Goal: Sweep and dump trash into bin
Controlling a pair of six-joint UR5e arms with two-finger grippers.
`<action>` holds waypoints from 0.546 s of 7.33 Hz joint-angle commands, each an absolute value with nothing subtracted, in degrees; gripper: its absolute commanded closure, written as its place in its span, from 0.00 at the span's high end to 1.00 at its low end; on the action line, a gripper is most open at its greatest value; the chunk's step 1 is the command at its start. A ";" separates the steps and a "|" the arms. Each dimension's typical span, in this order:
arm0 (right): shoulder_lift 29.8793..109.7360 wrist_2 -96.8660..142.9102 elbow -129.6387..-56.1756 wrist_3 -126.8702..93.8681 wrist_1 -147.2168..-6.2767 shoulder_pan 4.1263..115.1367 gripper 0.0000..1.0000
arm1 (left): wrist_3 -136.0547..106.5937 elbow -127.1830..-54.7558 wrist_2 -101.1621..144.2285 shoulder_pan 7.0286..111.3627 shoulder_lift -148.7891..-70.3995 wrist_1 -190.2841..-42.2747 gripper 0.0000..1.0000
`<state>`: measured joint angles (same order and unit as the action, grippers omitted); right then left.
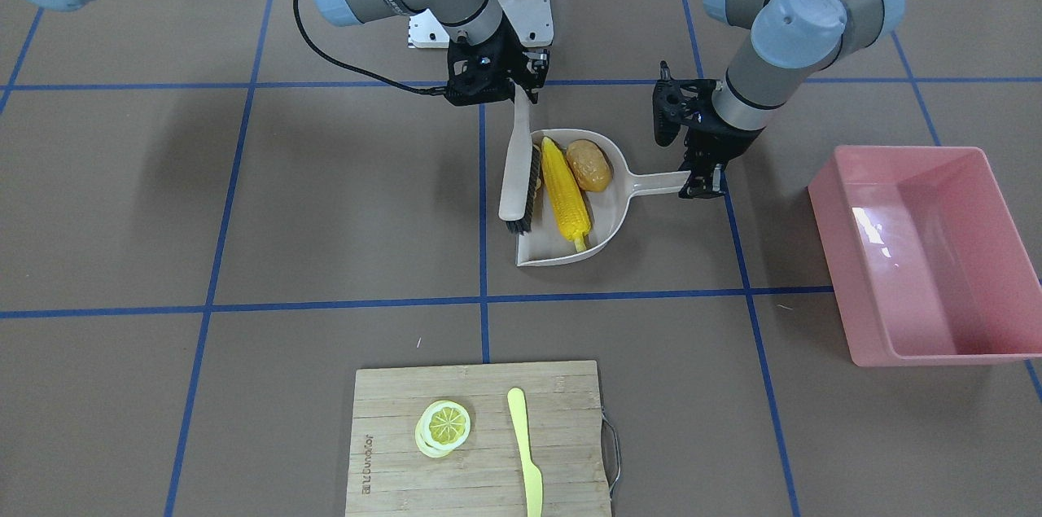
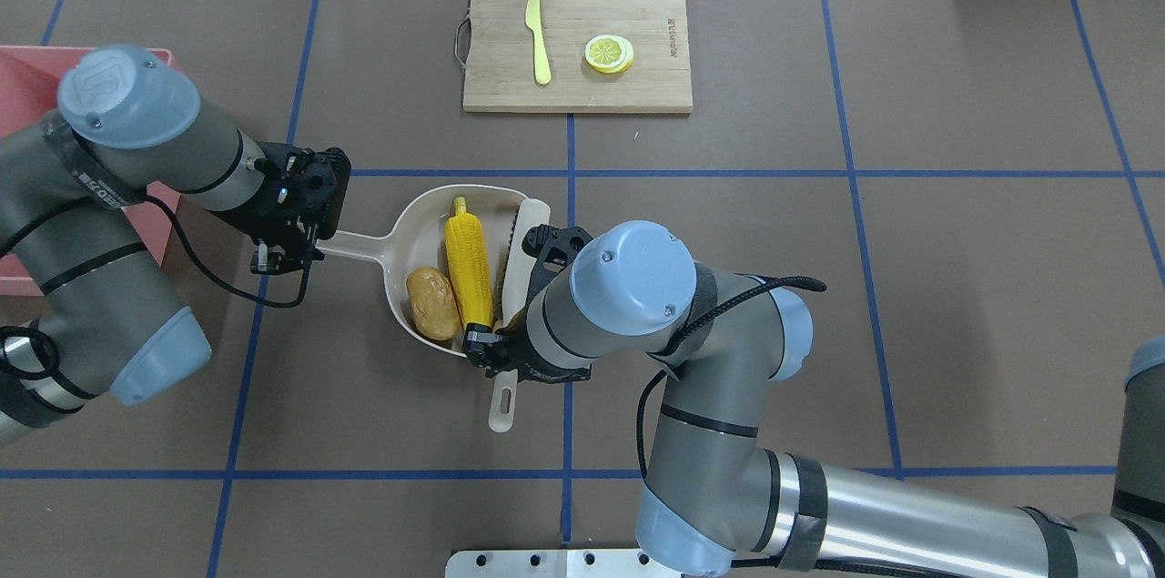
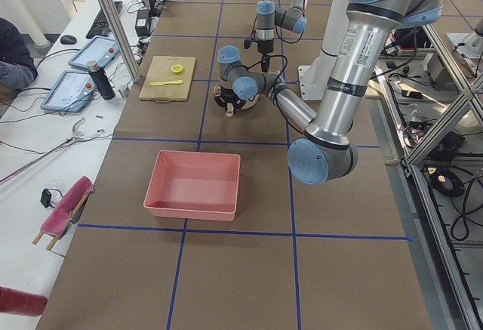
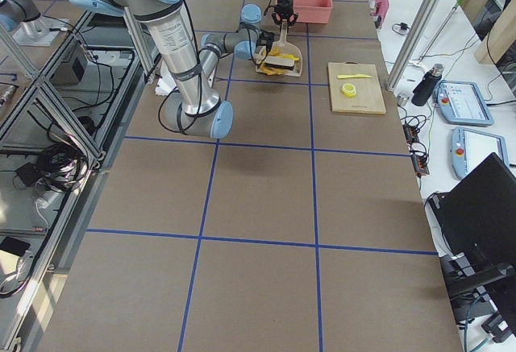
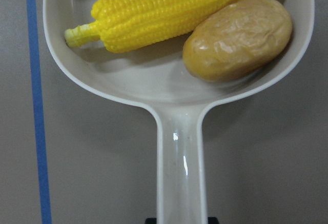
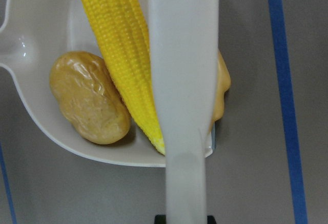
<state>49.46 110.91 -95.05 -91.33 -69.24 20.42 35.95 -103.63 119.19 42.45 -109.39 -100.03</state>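
Note:
The yellow corn cob (image 1: 564,193) and the brown potato (image 1: 588,164) lie side by side in the beige dustpan (image 1: 609,212). The tan-orange ginger root (image 6: 221,88) shows best in the right wrist view, mostly hidden behind the brush (image 1: 518,175) at the pan's open edge. My left gripper (image 1: 702,181) is shut on the dustpan's handle (image 5: 180,172). My right gripper (image 1: 521,94) is shut on the brush handle, and the bristles are by the ginger root at the pan's mouth. The pink bin (image 1: 879,273) stands empty on my left, beyond the dustpan.
A wooden cutting board (image 1: 480,440) on the far side of the table carries a lemon slice (image 1: 444,425) and a pale yellow knife (image 1: 525,452). The bin also shows in the overhead view (image 2: 27,86), partly behind my left arm. Blue tape lines cross the brown table.

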 commanded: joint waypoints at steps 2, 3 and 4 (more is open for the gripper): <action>49.31 115.91 -97.90 -91.67 -70.13 23.28 0.00 | 35.95 -103.36 121.28 42.45 -107.85 -102.91 0.00; 49.57 116.01 -97.91 -91.58 -69.96 23.46 0.00 | 35.86 -103.36 121.46 42.45 -107.15 -104.40 0.00; 50.18 116.28 -98.08 -91.41 -70.22 23.99 0.00 | 35.77 -103.27 121.64 42.45 -106.53 -105.55 0.00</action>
